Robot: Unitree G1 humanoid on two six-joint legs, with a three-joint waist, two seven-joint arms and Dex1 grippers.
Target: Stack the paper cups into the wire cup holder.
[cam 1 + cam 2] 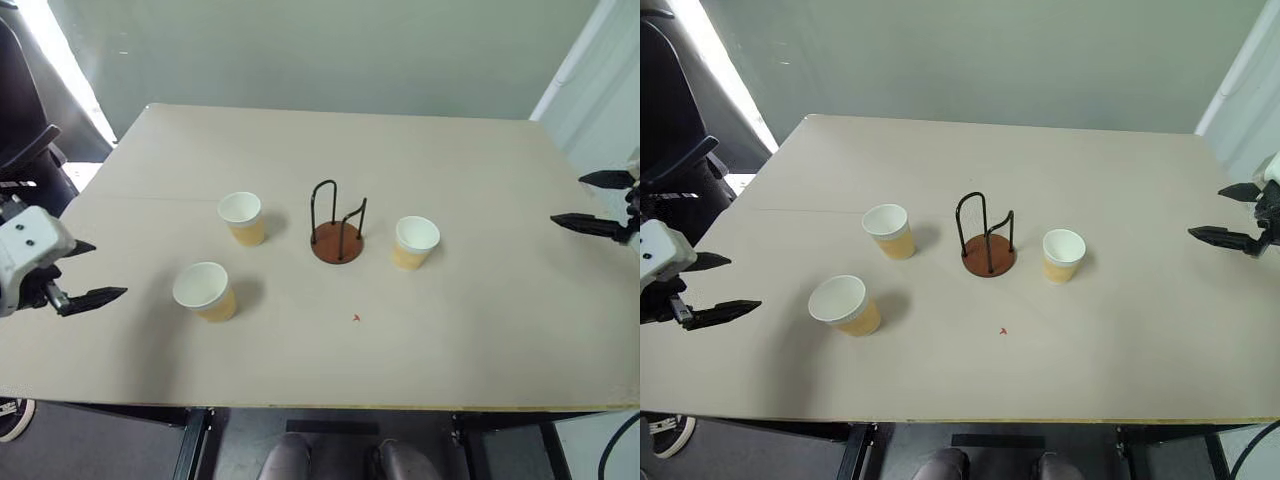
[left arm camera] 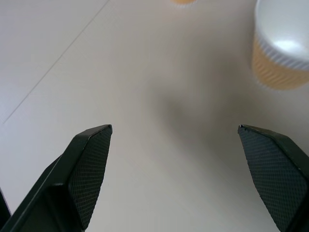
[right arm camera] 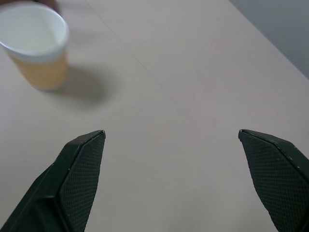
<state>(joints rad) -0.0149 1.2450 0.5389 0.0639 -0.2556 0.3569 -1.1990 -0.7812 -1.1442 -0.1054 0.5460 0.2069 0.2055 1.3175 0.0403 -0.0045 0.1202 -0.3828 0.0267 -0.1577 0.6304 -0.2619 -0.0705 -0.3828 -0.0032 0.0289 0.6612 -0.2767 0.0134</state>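
Standing at table centre: wire cup holder (image 1: pixel 338 228), upright, reddish disc base, black loops, nothing inside.
Right cup: paper cup (image 1: pixel 415 242) just beside the holder on the robot's right, upright, mouth up, not touching it.
Left far cup: second cup (image 1: pixel 242 218) on the holder's left, upright, a clear gap between them.
Left near cup: third cup (image 1: pixel 205 291) closer to the robot, near the far-left cup, upright, apart from it.
Table: pale tan top (image 1: pixel 330 150), faint seam line across the left part, tiny red mark (image 1: pixel 356 318) nearer the front than the holder.
Open room: far half of the top is bare, wide bare strip along the front edge, bare stretch between right cup and right edge.
Left gripper (image 1: pixel 87 272): hovering over the left table edge, fingers spread wide, holding nothing, well apart from the near cup.
Right gripper (image 1: pixel 590 202): at the right table edge, fingers spread wide, holding nothing, well apart from the right cup.
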